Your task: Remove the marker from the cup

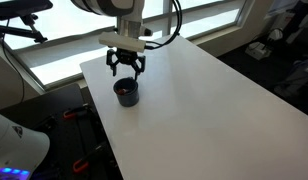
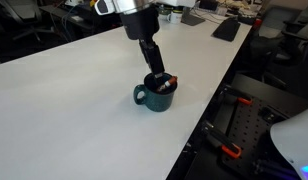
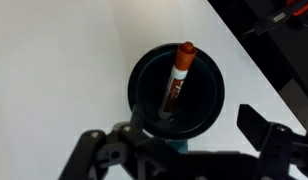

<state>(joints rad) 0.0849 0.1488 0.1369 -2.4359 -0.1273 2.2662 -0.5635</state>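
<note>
In an exterior view the gripper (image 1: pixel 126 70) hangs just above the cup (image 1: pixel 127 94) on the white table (image 1: pixel 204 100), jaws apart. In an exterior view its fingers reach the cup (image 2: pixel 152 98) rim. The wrist view shows the marker (image 3: pixel 177 80) leaning inside the cup (image 3: pixel 144 75), red-orange end up, ungripped.

White table (image 1: pixel 209 115), plain smooth top, dark round cup (image 1: pixel 127 93) standing upright near an edge.
</note>
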